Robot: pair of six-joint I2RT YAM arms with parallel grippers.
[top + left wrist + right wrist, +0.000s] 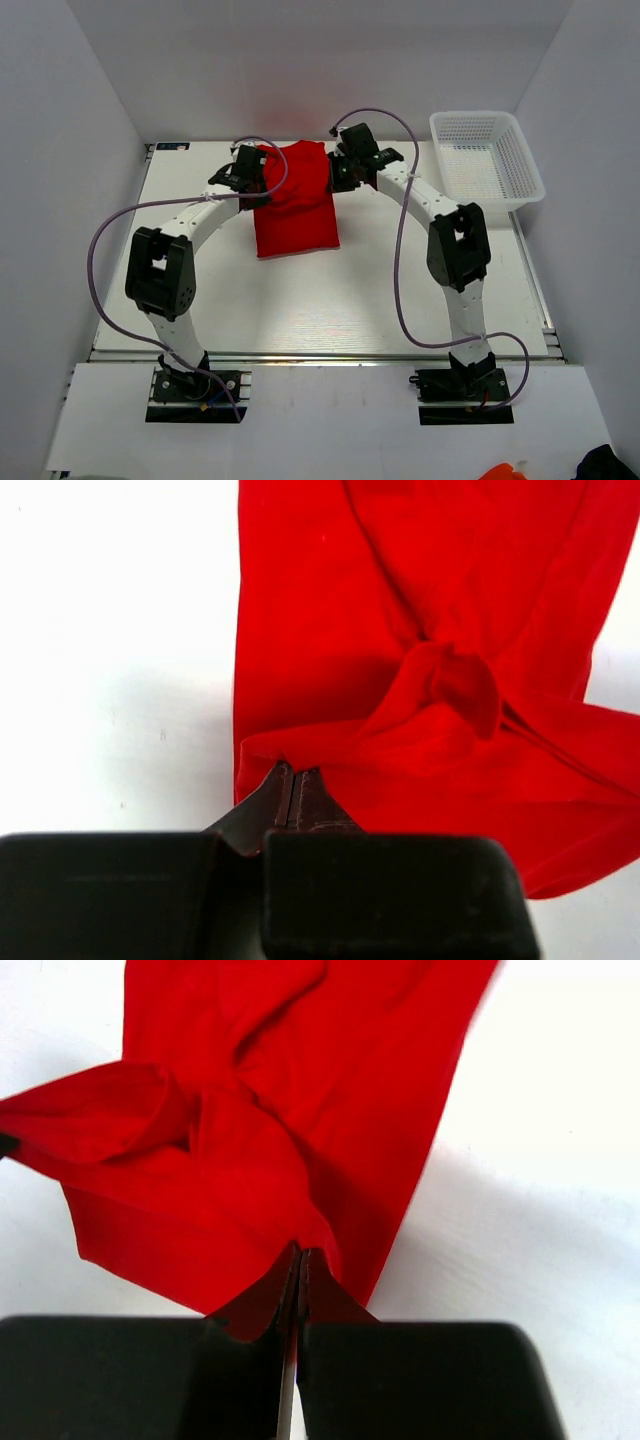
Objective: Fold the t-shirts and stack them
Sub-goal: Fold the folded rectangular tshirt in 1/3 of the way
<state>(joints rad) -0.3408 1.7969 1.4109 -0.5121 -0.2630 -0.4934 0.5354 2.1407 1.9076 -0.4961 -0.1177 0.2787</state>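
A bright red t-shirt (294, 205) lies on the white table, folded into a narrow strip running from the far middle toward the centre. Its middle is bunched and lifted between both grippers. My left gripper (256, 176) is shut on the t-shirt's left edge; in the left wrist view its jaws (296, 772) pinch a fold of the red cloth (430, 710). On the right edge my right gripper (338, 172) is shut too, and the right wrist view shows the tips (302, 1253) clamped on the cloth (230, 1160).
A white mesh basket (487, 160) stands at the far right of the table, holding nothing that shows. Purple cables loop from both arms. White walls close in the table on the left, right and far sides.
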